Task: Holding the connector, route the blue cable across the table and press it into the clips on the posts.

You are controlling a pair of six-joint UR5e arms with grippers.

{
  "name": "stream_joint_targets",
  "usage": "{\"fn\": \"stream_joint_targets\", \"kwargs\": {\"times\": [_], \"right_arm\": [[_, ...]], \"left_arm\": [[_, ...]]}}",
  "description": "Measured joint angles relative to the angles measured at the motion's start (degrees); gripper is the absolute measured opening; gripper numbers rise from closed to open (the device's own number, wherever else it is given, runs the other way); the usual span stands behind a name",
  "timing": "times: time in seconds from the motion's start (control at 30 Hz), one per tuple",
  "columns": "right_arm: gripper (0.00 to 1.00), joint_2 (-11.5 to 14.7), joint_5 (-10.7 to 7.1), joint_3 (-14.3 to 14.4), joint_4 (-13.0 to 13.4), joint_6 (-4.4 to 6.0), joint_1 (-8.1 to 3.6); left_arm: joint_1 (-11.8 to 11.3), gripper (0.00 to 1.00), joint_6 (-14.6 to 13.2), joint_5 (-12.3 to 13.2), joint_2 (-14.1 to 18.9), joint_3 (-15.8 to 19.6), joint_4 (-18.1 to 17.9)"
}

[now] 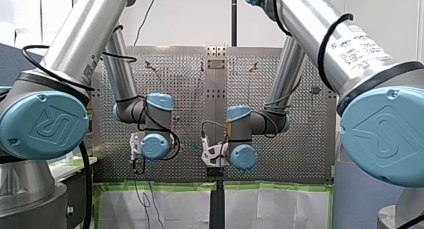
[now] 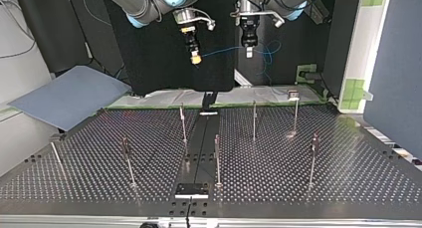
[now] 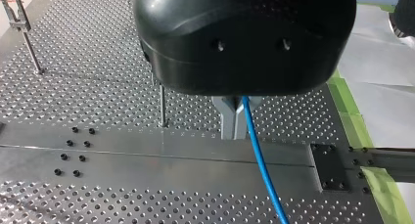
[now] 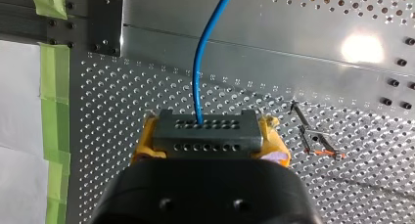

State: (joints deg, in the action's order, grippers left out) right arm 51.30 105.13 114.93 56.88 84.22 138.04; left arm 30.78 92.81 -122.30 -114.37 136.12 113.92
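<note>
In the top view both grippers hang high above the table's far edge. My right gripper (image 2: 195,57), with yellow pads, is at that view's left, and my black left gripper (image 2: 248,50) is to its right. The blue cable (image 2: 224,50) spans the gap between them. In the right wrist view my right gripper (image 4: 207,145) is shut on a dark grey connector (image 4: 205,129), and the blue cable (image 4: 199,62) leaves it ahead. In the left wrist view my left gripper (image 3: 234,130) is shut on the blue cable (image 3: 262,170) with its metal fingers. Several thin posts (image 2: 182,121) with clips stand on the table below.
A metal rail (image 2: 199,138) runs down the middle of the perforated table (image 2: 308,188). A post (image 3: 161,106) stands under my left gripper, and a clip post (image 4: 313,136) lies beside my right. Green tape (image 4: 48,87) and white sheets edge the table. A grey panel (image 2: 69,96) leans at the top view's left.
</note>
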Motion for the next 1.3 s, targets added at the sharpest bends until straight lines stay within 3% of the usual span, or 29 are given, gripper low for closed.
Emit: {"fn": "stream_joint_targets", "kwargs": {"times": [0.87,1.07,1.3], "right_arm": [[0.00,0.4,0.45,-0.5,-0.4,0.28,-0.35],[0.00,2.9,1.58,-2.9,-2.9,2.39,-0.30],[0.00,6.5,-0.95,-4.6,-6.5,5.91,-0.28]], "left_arm": [[0.8,0.00,-0.8,0.5,-0.8,-0.5,-0.8],[2.4,0.00,-0.4,1.0,-1.1,-0.7,-0.8],[2.0,0.00,2.2,0.0,1.9,-1.1,-0.7]]}}
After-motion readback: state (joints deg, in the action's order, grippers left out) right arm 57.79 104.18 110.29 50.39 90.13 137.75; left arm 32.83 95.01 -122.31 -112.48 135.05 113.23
